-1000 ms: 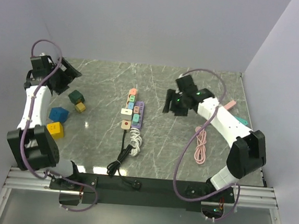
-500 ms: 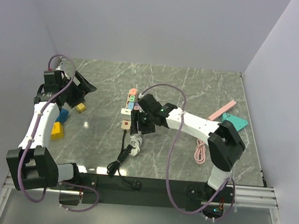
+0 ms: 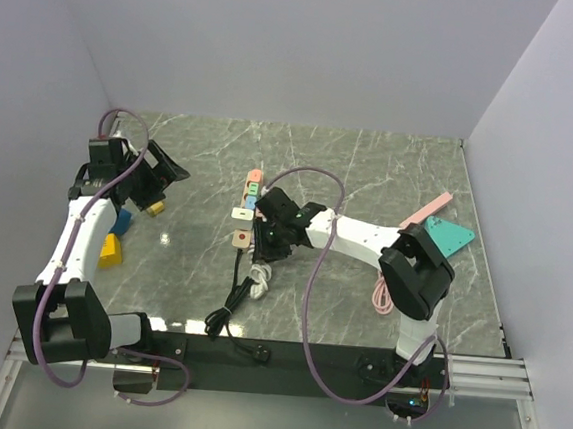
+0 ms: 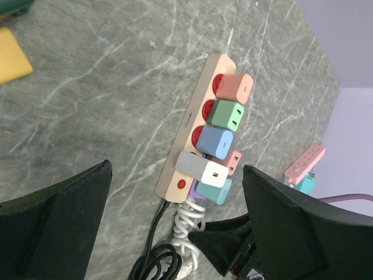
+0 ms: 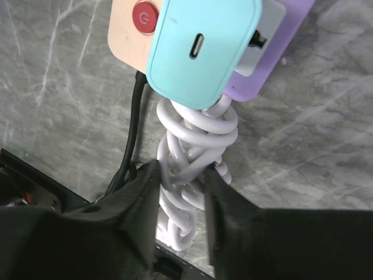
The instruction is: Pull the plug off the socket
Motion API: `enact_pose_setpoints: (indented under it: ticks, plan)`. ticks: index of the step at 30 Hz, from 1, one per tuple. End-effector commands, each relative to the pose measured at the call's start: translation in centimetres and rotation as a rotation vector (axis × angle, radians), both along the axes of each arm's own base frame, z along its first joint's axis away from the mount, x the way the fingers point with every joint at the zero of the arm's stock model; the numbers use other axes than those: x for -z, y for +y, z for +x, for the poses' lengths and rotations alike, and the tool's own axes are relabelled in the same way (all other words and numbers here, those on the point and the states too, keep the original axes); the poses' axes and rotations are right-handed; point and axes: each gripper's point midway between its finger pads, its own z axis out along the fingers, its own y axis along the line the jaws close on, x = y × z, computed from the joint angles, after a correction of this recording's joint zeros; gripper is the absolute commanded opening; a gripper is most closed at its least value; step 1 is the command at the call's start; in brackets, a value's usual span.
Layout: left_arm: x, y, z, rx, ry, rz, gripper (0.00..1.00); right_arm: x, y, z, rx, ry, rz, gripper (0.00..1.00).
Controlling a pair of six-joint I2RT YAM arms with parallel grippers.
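Observation:
A beige power strip (image 3: 239, 213) with several coloured plugs lies mid-table; it also shows in the left wrist view (image 4: 187, 125). A purple strip (image 5: 274, 58) beside it carries a teal plug (image 5: 201, 49). A white coiled cable (image 5: 192, 131) runs from that end. My right gripper (image 5: 180, 178) is just below the teal plug, its fingers (image 5: 131, 204) pressed on both sides of the white coil; it also shows in the top view (image 3: 264, 243). My left gripper (image 3: 166, 174) hangs wide open and empty to the left of the strip, above the blocks.
A black cord (image 3: 228, 305) runs from the beige strip to the near edge. Blue (image 3: 120, 221) and yellow (image 3: 110, 249) blocks lie at the left. A pink cable (image 3: 385, 288), a teal piece (image 3: 448, 235) and a pink strip (image 3: 429, 209) lie at the right.
My right arm swung from the right side across to the power strips and came down over the white coil. My left arm moved nearer and towards the strip.

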Motion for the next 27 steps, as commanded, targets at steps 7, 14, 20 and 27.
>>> enact_pose_setpoints:
  ticks: [7, 14, 20, 27]
  plan:
    - [-2.7, -5.8, 0.1, 0.188, -0.070, -0.014, 0.99, 2.2, -8.6, -0.8, 0.095, -0.041, -0.288, 0.22]
    - [-3.2, -11.0, 0.1, 0.284, -0.068, -0.016, 0.99, 1.0, -10.8, -2.4, 0.117, -0.051, -0.281, 0.22]
    - [-1.5, -15.6, -0.6, 0.358, -0.008, 0.021, 0.99, -1.7, -8.3, -3.6, 0.022, -0.057, -0.081, 0.64]
    - [0.5, -21.5, -1.9, 0.413, 0.060, 0.083, 0.99, -8.0, -8.2, -1.3, 0.131, -0.160, 0.104, 0.75]
